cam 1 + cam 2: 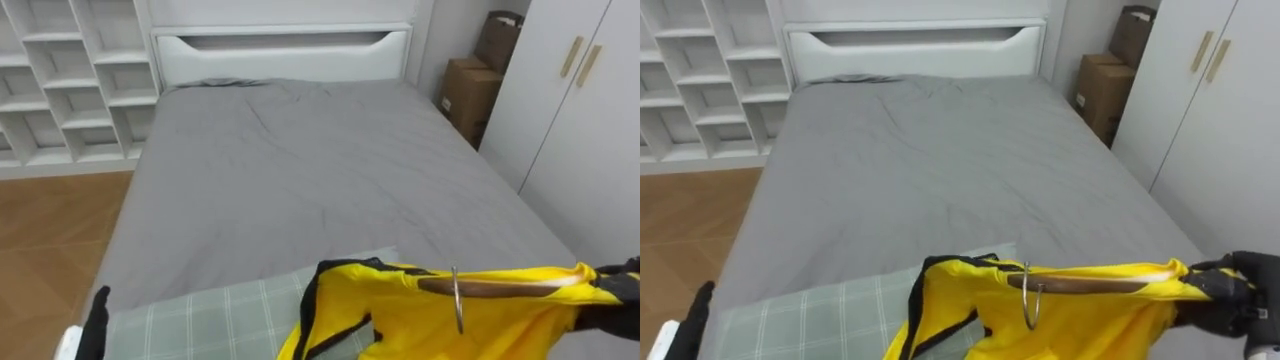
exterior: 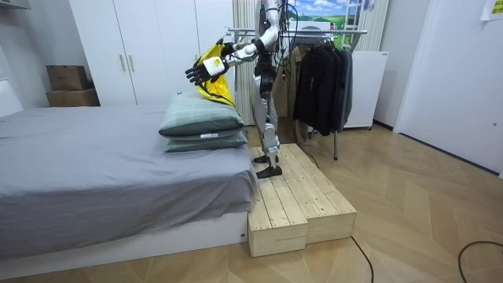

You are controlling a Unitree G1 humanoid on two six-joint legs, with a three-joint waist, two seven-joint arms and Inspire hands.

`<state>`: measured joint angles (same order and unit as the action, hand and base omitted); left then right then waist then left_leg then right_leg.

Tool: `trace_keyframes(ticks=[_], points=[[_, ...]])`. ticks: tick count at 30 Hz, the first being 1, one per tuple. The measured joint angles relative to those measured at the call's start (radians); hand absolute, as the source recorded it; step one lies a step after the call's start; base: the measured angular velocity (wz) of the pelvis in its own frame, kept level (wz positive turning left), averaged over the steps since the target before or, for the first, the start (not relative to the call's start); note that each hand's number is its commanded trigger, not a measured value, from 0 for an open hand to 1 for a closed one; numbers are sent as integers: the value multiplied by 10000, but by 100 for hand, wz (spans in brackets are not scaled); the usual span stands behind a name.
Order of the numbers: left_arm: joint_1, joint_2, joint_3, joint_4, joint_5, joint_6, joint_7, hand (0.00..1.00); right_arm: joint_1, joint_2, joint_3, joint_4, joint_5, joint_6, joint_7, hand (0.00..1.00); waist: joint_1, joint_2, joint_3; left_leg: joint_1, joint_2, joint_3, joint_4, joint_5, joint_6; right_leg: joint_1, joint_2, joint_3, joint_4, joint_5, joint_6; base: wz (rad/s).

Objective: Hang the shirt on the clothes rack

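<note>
The right hand's fingers (image 1: 1208,290) are curled tight on one shoulder of the yellow shirt (image 1: 1090,322), where the cloth covers the end of the wooden hanger (image 1: 1090,285), so the right hand (image 1: 1242,297) carries both. The hanger lies roughly level, and its metal hook (image 1: 1030,300) tips down in front of the cloth instead of standing up. The shirt is off the bedding, above the near end of the green checked pillow (image 1: 200,320).

The left hand (image 1: 97,318) holds nothing. Its fingers are straight and spread, out in front of the robot to the left of the pillow and clear of the shirt.

The pillow tops a small stack at the end of the grey bed (image 1: 300,170). The robot stands upright on a wooden platform (image 2: 299,196) just beyond that stack, facing it. The clothes rack (image 2: 314,31), already holding dark garments (image 2: 322,75), is on the robot's far side from the pillow, behind its back.

By my reading the task is about half done: the shirt is on its hanger and lifted. The robot must still turn away from the pillow to the rack, bring the hook upright and set it over the rail. The free hand could probably right the hook.
</note>
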<state>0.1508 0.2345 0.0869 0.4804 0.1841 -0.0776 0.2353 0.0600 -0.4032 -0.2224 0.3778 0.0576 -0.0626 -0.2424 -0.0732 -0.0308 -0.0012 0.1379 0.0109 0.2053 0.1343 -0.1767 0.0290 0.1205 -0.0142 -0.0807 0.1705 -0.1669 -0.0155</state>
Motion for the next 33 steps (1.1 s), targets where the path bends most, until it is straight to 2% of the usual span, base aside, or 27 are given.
trace_keyframes(ticks=[2, 5, 9, 12, 18, 24, 27, 30, 33], points=[[2, -65, 0, 419, -63, 63, 0, 0, 141, 5, -1, -58, 286, 7, 226, 100, -10, 38, 25, -91, 10, 19, -6, -3, -1, -97, 9, 15, 1, 0, 0, 0], [9, -170, 1, 718, -60, 67, -20, 0, 140, 5, -1, -59, 604, 7, 601, 100, 31, 64, 23, -81, 39, 129, -7, -16, -22, -129, 49, 160, 3, 0, -1, -9], [15, -192, 1, 745, -62, 66, -26, 0, 141, 8, 0, -58, 741, 7, 984, 100, 29, 78, 15, -62, 61, 157, -3, -18, -27, -133, 74, 240, 9, 2, -5, -3], [17, -227, 5, 813, -72, 64, -14, 0, 151, 13, 1, -59, 1126, 7, 1181, 100, 226, 108, 1, -8, 100, 346, -2, -35, -55, -143, 112, 392, 9, 12, -20, -17], [58, -411, -14, 1022, -79, 66, -8, 0, 158, 177, 24, -368, 1959, 8, 1505, 100, 245, 102, 5, 21, 133, 383, -1, -57, -90, -144, 162, 452, 0, 24, -40, -3], [87, -457, -49, 1280, -166, 67, -7, 0, 159, 199, 24, -369, 2065, 8, 1592, 100, 195, 37, 45, 46, 123, 453, -6, -59, -92, -151, 158, 510, -7, 23, -41, -2], [60, -455, -51, 1494, -163, 61, -8, 0, 163, 208, 24, -356, 2065, 153, 1611, 100, 139, -44, 88, -6, 100, 495, -9, -61, -91, -203, 151, 516, -32, 16, -34, -5], [0, -439, -91, 2255, -169, 109, -49, 0, 247, 292, 23, -298, 2126, 357, 1709, 100, 74, -120, 50, -104, 96, 632, -1, -61, -91, -353, 154, 536, -7, 19, -38, -10], [50, -443, -113, 2740, -148, 340, -273, 0, 300, 434, 5, -306, 2085, 426, 1693, 100, -49, -147, 6, -291, 116, 774, 7, -60, -91, -600, 169, 697, 3, 21, -42, -17]])
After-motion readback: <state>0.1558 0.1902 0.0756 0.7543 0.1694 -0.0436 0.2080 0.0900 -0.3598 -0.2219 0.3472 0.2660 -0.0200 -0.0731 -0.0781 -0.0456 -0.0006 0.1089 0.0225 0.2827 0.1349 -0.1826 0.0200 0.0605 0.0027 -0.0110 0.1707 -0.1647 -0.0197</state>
